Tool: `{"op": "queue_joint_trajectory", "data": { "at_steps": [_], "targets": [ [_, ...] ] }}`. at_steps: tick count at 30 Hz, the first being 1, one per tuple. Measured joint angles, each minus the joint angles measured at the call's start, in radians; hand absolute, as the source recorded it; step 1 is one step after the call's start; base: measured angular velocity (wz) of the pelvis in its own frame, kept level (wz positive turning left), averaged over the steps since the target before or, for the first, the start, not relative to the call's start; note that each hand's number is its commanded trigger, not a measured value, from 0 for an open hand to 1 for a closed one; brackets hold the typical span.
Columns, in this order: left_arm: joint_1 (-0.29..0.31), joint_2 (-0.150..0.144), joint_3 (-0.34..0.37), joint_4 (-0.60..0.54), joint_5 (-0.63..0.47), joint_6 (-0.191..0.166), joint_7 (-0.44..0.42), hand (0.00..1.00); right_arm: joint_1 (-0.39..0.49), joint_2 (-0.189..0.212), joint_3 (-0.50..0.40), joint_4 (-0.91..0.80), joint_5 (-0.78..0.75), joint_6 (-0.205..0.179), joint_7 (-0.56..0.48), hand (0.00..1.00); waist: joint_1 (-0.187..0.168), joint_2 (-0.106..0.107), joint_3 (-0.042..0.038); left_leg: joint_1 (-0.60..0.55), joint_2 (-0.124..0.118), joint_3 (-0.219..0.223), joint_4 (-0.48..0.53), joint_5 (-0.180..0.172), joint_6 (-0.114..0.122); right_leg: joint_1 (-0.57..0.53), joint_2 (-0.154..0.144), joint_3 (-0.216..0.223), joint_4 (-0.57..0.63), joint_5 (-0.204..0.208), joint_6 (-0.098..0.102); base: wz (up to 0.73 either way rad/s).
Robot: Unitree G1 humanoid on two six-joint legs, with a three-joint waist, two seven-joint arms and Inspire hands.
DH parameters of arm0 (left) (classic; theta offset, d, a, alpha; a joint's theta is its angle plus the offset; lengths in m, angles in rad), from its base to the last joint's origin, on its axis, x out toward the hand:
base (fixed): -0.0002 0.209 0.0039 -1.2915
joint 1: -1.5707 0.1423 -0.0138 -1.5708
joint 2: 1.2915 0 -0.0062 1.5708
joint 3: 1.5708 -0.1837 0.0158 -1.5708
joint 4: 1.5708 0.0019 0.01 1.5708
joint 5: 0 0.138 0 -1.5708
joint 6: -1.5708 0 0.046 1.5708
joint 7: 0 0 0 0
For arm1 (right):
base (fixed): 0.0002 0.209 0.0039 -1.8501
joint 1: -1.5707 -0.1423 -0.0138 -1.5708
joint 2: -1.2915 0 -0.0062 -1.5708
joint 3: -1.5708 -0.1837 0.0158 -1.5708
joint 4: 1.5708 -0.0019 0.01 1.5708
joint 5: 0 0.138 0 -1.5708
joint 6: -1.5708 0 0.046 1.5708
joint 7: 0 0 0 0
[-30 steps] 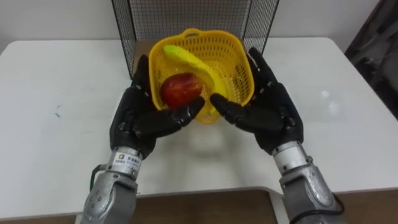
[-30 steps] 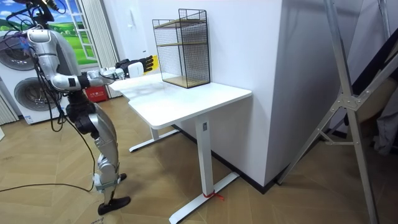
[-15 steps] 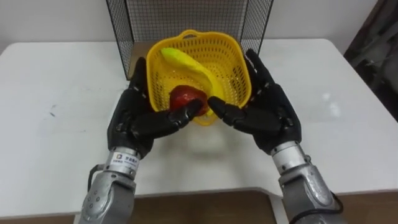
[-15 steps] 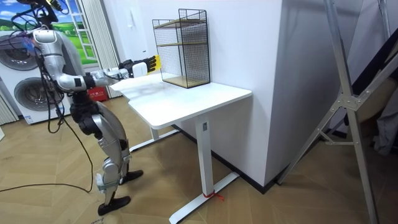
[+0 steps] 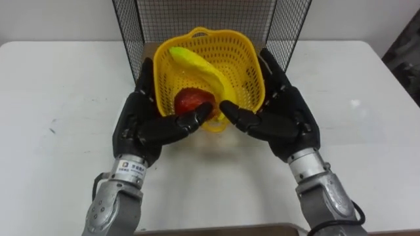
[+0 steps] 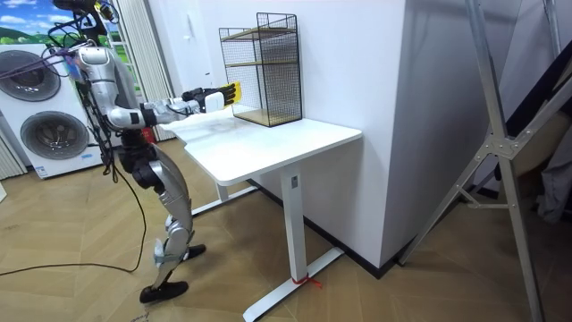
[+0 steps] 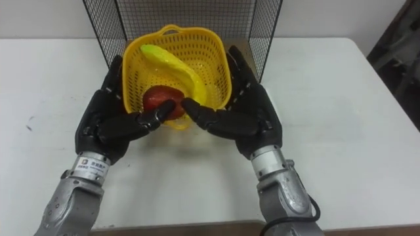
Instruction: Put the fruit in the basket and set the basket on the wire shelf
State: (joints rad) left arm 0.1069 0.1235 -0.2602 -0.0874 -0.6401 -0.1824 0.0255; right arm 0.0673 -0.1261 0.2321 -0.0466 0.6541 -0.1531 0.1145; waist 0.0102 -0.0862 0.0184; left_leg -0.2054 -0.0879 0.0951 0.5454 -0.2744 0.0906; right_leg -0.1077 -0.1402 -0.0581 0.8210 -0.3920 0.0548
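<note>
Basket (image 5: 248, 73): yellow plastic lattice, light, a bit flexy. It carries a banana (image 5: 197, 64) and an apple (image 5: 190, 101) that I judge will roll if it tips, so I'd hold both side walls and keep it level.

Left eye view: left robot hand (image 5: 141, 124) and right robot hand (image 5: 289, 121) flank it, fingers straight against its sides and thumbs over the front, nothing clenched. It's held off the bench (image 5: 59, 85), at the wire shelf (image 5: 197, 16) mouth.

Right eye view: same two-palm clamp.

Room view: arms stretched out, basket just before the shelf's lower level.
</note>
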Motion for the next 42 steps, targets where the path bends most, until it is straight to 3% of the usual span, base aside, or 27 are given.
{"op": "queue_joint_trajectory", "data": {
  "at_steps": [4,6,7,8,9,10,11,14,18,28,37,42],
  "targets": [
    [-0.001,-0.001,0.001,0.001,0.003,-0.002,0.000,0.00,-0.006,-0.001,-0.002,0.005,0.004,-0.001,-0.001,0.00,-0.003,0.013,0.0078,0.031,-0.008,0.000,-0.018,-0.015,0.020,0.011,-0.009,-0.010,-0.003,0.034,0.014,-0.10],
    [-0.004,0.000,0.001,0.004,0.001,-0.005,0.000,0.00,-0.007,0.003,-0.002,0.012,-0.015,-0.001,-0.002,0.00,-0.007,0.029,0.0180,0.045,-0.005,-0.020,-0.035,-0.013,0.027,-0.004,0.006,-0.010,-0.044,0.010,0.004,-0.06],
    [-0.005,0.000,0.001,0.006,0.001,-0.007,0.000,0.00,-0.007,0.003,-0.002,0.014,-0.019,-0.001,-0.002,0.00,-0.011,0.031,0.0193,0.046,-0.004,-0.024,-0.039,-0.013,0.027,-0.013,0.013,-0.010,-0.070,0.002,0.001,0.06],
    [-0.005,0.000,0.001,0.012,0.002,-0.008,0.000,0.00,-0.007,0.001,0.001,0.022,-0.028,-0.001,-0.002,0.00,-0.012,0.029,0.0190,0.054,-0.005,-0.024,-0.046,-0.011,0.030,-0.029,0.023,-0.014,-0.144,-0.005,-0.001,0.12],
    [-0.005,0.000,-0.002,0.017,0.002,-0.008,0.000,0.00,-0.007,0.002,0.001,0.026,-0.030,-0.001,-0.002,0.00,-0.014,0.027,0.0186,0.059,-0.010,-0.023,-0.046,-0.012,0.030,-0.042,0.021,-0.028,-0.228,0.017,-0.008,0.17],
    [-0.006,-0.003,-0.002,0.024,0.003,-0.008,0.000,0.00,-0.007,0.002,0.002,0.030,-0.028,-0.001,-0.002,0.00,-0.018,0.031,0.0180,0.062,-0.011,-0.029,-0.045,-0.013,0.029,-0.043,0.024,-0.038,-0.229,0.039,-0.024,0.21],
    [-0.006,-0.006,-0.005,0.032,0.003,-0.008,0.000,0.00,-0.009,0.003,0.003,0.034,-0.027,0.000,-0.002,0.00,-0.025,0.040,0.0107,0.067,-0.009,-0.041,-0.057,-0.014,0.027,-0.029,0.026,-0.055,-0.255,0.050,-0.027,0.16],
    [-0.011,-0.004,-0.003,0.032,0.002,-0.008,0.000,0.00,-0.018,0.000,0.003,0.034,-0.024,0.000,-0.002,0.00,-0.019,0.046,0.0102,0.081,0.012,-0.045,-0.081,-0.011,0.019,0.011,0.059,-0.060,-0.321,0.077,-0.038,0.01],
    [-0.021,-0.007,-0.005,0.033,0.004,-0.008,0.001,0.00,-0.026,0.001,0.002,0.034,0.000,0.000,-0.009,0.00,-0.013,0.051,0.0056,0.130,0.031,-0.045,-0.130,-0.004,0.010,0.079,0.088,-0.054,-0.409,0.116,-0.040,-0.09],
    [-0.057,-0.011,-0.009,0.034,0.023,0.004,0.022,0.00,-0.049,0.003,0.003,0.037,0.012,0.000,-0.046,0.00,-0.014,0.057,0.0015,0.182,0.033,-0.041,-0.203,0.021,0.008,0.130,0.098,-0.052,-0.514,0.151,-0.041,-0.02],
    [-0.171,-0.013,0.005,0.111,0.074,0.033,0.037,0.00,-0.118,0.004,-0.006,0.108,0.049,0.000,-0.079,0.00,-0.016,0.068,0.0080,0.200,0.042,-0.021,-0.217,0.023,0.005,0.158,0.108,-0.032,-0.550,0.162,-0.044,-0.06],
    [-0.267,-0.030,0.029,0.218,0.120,0.084,0.041,0.00,-0.200,-0.002,-0.020,0.204,0.085,0.031,-0.107,0.00,-0.017,0.076,0.0081,0.203,0.046,-0.013,-0.227,0.025,0.002,0.161,0.112,-0.026,-0.568,0.176,-0.045,-0.05]
  ]
}}
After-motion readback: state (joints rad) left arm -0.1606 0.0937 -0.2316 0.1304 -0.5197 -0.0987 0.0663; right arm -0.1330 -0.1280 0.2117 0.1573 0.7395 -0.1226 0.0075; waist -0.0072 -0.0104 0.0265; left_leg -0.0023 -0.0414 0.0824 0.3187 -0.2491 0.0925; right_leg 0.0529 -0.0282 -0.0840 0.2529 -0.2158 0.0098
